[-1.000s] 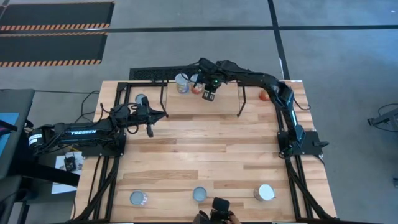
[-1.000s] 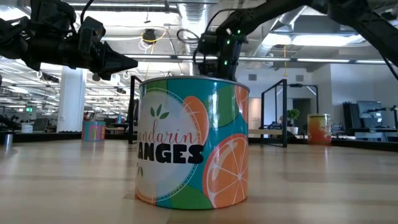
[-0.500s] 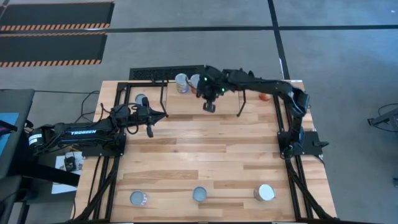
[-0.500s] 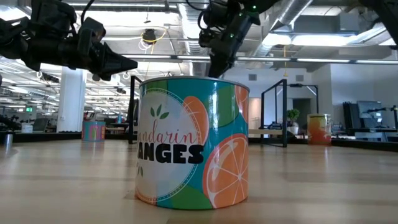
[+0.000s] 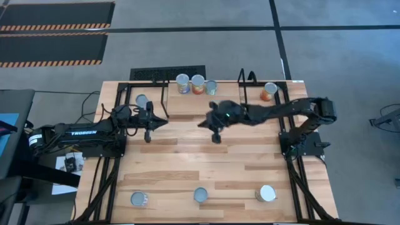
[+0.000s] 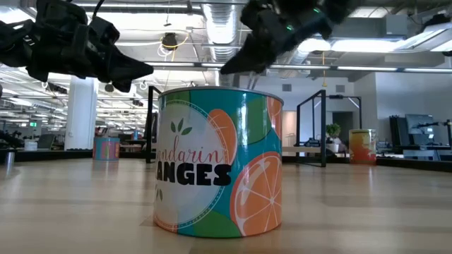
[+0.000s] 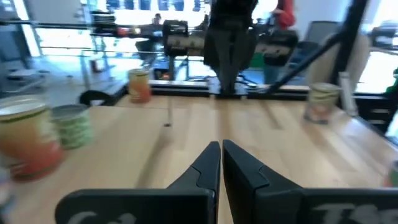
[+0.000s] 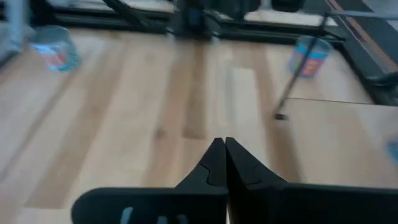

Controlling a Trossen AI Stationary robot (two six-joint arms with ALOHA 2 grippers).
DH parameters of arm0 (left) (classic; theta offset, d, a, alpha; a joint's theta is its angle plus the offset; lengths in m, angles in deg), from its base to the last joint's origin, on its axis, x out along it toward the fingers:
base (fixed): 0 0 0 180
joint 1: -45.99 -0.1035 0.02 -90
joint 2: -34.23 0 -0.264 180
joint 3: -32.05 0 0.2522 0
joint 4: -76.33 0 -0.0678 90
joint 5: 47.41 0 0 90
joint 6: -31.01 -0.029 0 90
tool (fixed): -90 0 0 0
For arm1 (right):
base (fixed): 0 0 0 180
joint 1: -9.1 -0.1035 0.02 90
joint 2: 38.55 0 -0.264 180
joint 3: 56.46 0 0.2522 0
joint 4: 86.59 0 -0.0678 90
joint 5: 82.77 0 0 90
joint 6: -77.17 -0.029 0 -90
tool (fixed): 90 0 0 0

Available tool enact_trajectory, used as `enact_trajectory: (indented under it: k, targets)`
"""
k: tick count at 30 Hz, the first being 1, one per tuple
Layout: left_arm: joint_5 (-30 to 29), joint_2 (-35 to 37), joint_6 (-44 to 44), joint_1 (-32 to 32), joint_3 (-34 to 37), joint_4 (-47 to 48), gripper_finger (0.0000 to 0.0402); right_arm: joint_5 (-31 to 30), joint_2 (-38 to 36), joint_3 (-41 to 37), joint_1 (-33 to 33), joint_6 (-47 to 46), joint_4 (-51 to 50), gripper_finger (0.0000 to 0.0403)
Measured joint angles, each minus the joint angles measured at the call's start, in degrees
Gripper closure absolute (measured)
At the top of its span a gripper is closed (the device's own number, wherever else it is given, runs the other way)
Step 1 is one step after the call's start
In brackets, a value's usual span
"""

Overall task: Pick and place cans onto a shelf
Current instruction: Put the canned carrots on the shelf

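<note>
Overhead layout, clock directions from the centre of the plank-topped wooden counter (image 5: 206,162).

Rectangular light-wood shelf (image 5: 187,103) with thin black wire end frames: at 12 o'clock, along the far edge. Three small cylindrical tins with round silvery tops in a touching row on its back edge: blue-labelled can (image 5: 182,83), red-labelled can (image 5: 197,84), green-labelled can (image 5: 211,87).

Orange tin (image 5: 269,92): at 2 o'clock, on the counter beside the shelf's right frame. Blue-labelled tin (image 5: 142,100): at 10 o'clock, beside the left frame.

Near edge, 7 to 5 o'clock, well apart: grey-topped tin (image 5: 139,199), teal "oranges" tin (image 5: 200,195), pale-topped tin (image 5: 267,193); the teal one close-up in the low view, upright, printed with orange slices.

Right tool (image 5: 216,137): above bare planks just in front of the shelf, fingers pressed together, holding nothing.

Left tool (image 5: 148,134): at 9 o'clock, above the counter, fingers together, empty.
</note>
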Motion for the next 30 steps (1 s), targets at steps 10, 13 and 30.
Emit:
enact_trajectory:
  k: [10,13,30]
  targets:
    - [-13.11,-0.19,-0.49,15.47,-11.39,24.76,0.0395,4.32,-7.98,-25.67,-2.23,-2.25,34.05,0.0399]
    - [-17.86,-0.17,4.56,20.93,-16.73,35.39,0.0395,6.28,-10.99,-31.66,-0.22,-2.42,40.46,0.0400]
    - [-32.09,-28.89,57.92,46.43,-54.20,87.95,0.0395,9.01,-16.31,-47.35,3.95,-1.21,58.37,0.0397]
